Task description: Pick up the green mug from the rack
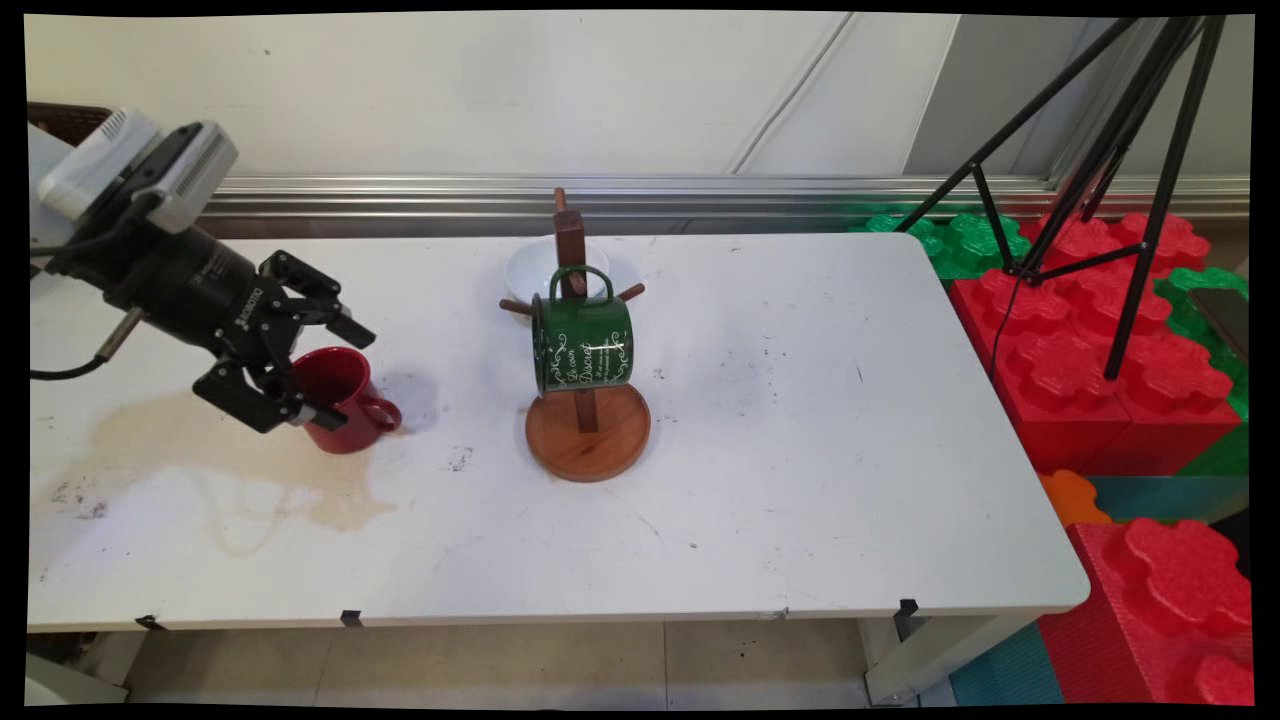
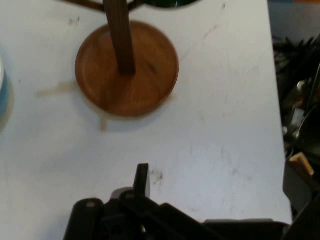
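The gripper point(image 1: 322, 372) is spread wide by the red mug point(image 1: 343, 398), one finger above its rim and one below, at the counter's point(image 1: 800, 480) left. A green mug point(image 1: 583, 343) hangs on the wooden stand point(image 1: 588, 435), a white bowl point(image 1: 535, 270) behind.

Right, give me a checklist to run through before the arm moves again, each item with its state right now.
1. Gripper open: ok, fingers spread wide.
2. Red mug upright on the table: ok, handle toward the picture's right.
3. Red mug between the fingers: cannot tell. They overlap it in the main view, but the hand view shows no mug.
4. Green mug hanging on the wooden stand: ok.
5. Table between red mug and stand free of things: ok.
6. White bowl away from the gripper: ok, it sits behind the stand.
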### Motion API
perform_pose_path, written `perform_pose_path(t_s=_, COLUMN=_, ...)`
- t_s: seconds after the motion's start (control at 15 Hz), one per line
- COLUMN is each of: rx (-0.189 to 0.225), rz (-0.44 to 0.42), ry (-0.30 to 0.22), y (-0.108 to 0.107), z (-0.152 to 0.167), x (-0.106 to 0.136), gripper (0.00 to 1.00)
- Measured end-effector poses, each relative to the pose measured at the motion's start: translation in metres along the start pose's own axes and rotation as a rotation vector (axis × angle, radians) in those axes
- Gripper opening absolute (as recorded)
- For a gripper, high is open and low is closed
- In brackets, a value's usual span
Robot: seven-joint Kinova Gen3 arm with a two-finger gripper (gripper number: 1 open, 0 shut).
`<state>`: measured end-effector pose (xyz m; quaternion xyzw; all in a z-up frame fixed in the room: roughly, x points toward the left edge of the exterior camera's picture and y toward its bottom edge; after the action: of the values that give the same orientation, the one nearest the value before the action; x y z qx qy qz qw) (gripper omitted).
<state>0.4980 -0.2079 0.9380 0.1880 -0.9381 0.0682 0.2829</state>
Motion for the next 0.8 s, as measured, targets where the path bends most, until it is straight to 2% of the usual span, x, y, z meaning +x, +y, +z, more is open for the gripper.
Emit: perform_pose_path(t_s=0.8, rx=-0.042, rz=-0.065, ry=0.158, y=0.004, z=0.014, x=0.033, gripper=1.0)
